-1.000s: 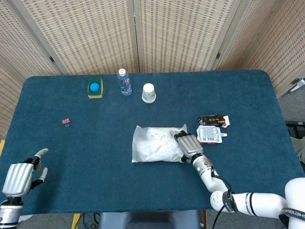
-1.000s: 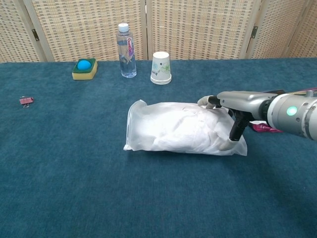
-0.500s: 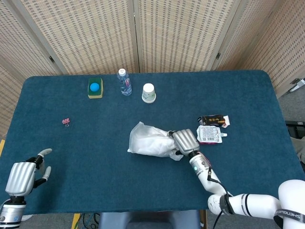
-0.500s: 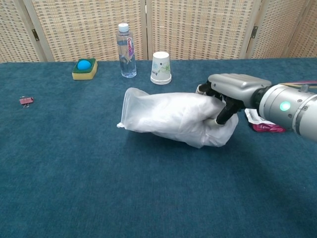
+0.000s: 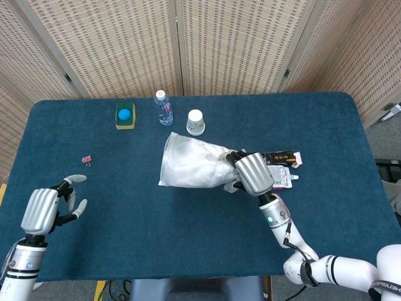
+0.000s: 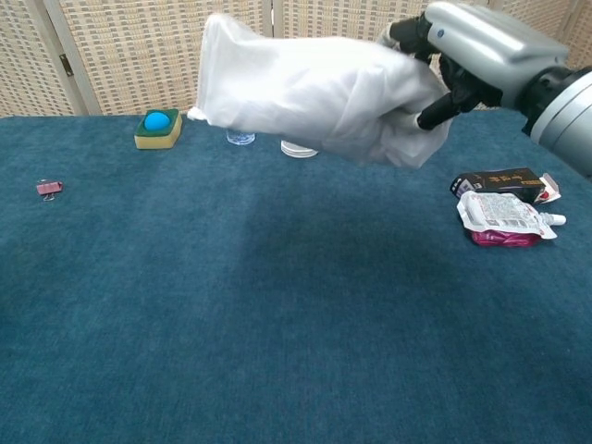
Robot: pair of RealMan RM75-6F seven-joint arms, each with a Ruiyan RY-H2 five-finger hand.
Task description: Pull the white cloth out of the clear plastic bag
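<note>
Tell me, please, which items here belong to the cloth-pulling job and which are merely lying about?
Job: clear plastic bag with white cloth inside, right robot hand, left robot hand.
Lying about: sponge, bottle, paper cup, binder clip, pouch.

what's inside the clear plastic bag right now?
The white cloth fills the clear plastic bag, bunched up, none of it pulled out. The right hand grips the bag's right end off the table. Anything beneath the cloth folds is covered.
</note>
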